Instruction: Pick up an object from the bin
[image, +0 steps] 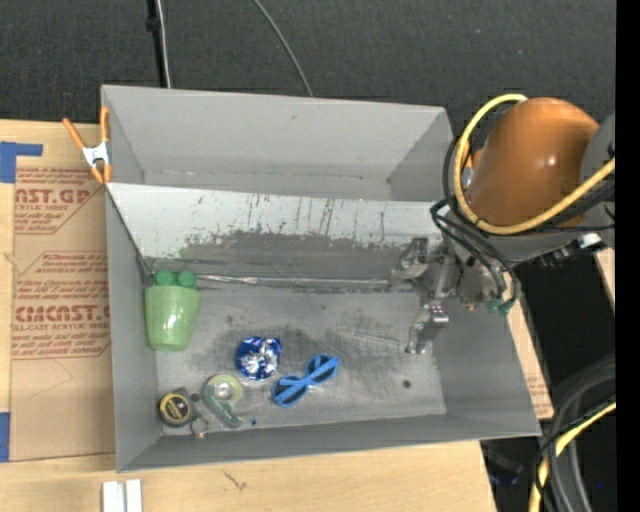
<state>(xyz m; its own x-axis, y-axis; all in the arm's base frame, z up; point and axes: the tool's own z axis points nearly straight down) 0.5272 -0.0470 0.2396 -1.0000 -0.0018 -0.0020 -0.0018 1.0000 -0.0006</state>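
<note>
Gripper (425, 335) over bare bin (300, 150) floor at right — we cannot tell whether it is open. The nearest thing — a blue looped toy (306, 380) — lies left and nearer; we should centre over it before descending.

The bin (300, 150) is plain grey, its back wall streaked with dark scratches and its floor smudged darker towards the middle. On that floor I see a pale green plastic toy (171, 312) at the left, a ball (258, 357) mottled blue and white, a bright blue looped piece (305, 380), a milky pale-green round thing (222, 391) and a small black disc (176, 407) ringed in yellow. The gripper (425, 325) is silvery metal, under a glossy orange cover (530, 160) with yellow cables (500, 100) looped round it.
</note>
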